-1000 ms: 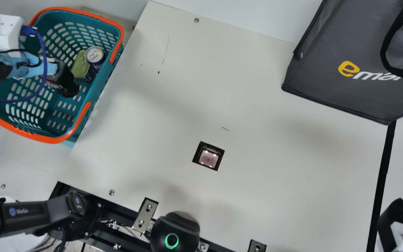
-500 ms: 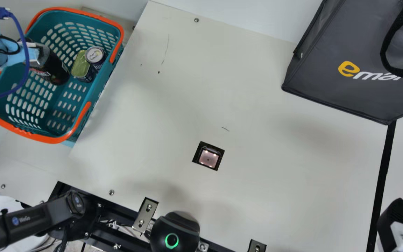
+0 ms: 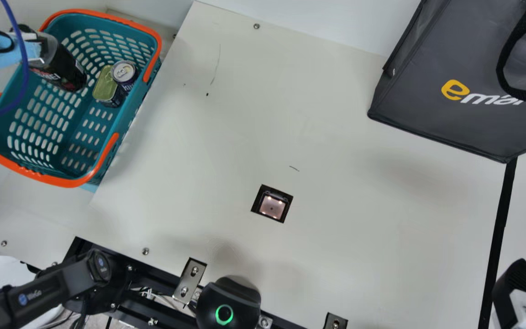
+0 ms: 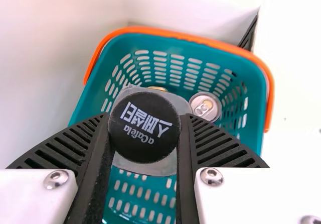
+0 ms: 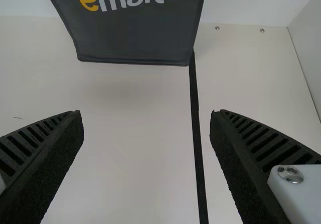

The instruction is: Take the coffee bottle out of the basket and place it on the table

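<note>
Left gripper [image 3: 35, 47] holds coffee bottle [image 3: 60, 66] near cap, over basket [image 3: 64, 182]; round can [image 3: 123, 72] and squarish tin [image 3: 106, 84] inside. Right gripper [image 3: 516, 288] wide, above worktop [image 3: 336, 137].

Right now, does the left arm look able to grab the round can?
Probably not: the left gripper is closed on the bottle, though nothing covers the round can.

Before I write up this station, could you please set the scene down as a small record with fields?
held item: coffee bottle, gripped near its capped end
holder: left gripper
bottle position: over the basket, not on the table
other basket contents: round can beside a tin with a yellowish lid
right gripper: open, nothing between its fingers
elsewhere: dark grey bag
</note>
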